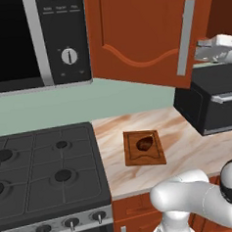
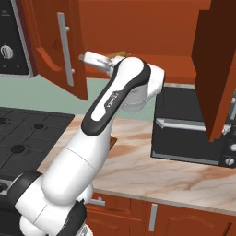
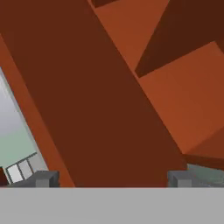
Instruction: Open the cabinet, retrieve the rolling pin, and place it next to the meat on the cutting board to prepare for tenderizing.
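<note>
Up by the open cabinet (image 1: 136, 33), tool (image 3: 111, 178) is spread wide, gripping nothing; meat (image 1: 144, 143) sits on the cutting board (image 1: 144, 148) near the worktop's (image 1: 189, 147) stove-side edge.

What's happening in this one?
The white arm has reached up into the open cabinet, both of whose doors stand swung out. Its gripper is open inside and holds nothing. On the counter below, the meat sits on the cutting board between the stove and a black toaster oven.
</note>
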Controlling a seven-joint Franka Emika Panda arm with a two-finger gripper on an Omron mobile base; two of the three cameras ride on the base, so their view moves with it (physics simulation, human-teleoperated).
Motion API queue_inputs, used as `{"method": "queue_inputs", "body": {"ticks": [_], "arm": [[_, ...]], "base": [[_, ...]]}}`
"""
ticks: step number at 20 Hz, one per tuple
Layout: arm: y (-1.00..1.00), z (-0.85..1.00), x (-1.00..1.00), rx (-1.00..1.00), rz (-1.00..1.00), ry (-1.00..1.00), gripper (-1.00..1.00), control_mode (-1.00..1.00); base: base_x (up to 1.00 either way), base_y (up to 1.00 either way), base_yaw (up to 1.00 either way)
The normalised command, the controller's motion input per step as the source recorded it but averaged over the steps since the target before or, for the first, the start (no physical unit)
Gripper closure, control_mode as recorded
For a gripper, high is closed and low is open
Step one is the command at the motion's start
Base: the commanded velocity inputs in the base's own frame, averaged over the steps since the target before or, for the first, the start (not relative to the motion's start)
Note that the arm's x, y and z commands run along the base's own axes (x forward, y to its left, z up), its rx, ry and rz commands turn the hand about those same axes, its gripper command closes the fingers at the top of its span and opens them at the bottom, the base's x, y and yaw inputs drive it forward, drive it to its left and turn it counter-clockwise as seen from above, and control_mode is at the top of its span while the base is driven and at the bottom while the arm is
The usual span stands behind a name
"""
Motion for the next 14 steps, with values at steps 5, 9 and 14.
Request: {"method": "queue_inputs", "body": {"ticks": [5, 9, 14], "arm": [[0.52, 0.0, -0.52, 0.0, 0.17, 0.0, -1.0, -1.0], [0.56, 0.0, -0.54, 0.0, 0.15, 0.0, -1.0, -1.0], [0.62, -0.05, -0.54, 0.0, 0.12, 0.0, -1.0, -1.0]], "base": [[0.0, 0.0, 0.0], [0.0, 0.0, 0.0], [0.0, 0.0, 0.0]]}}
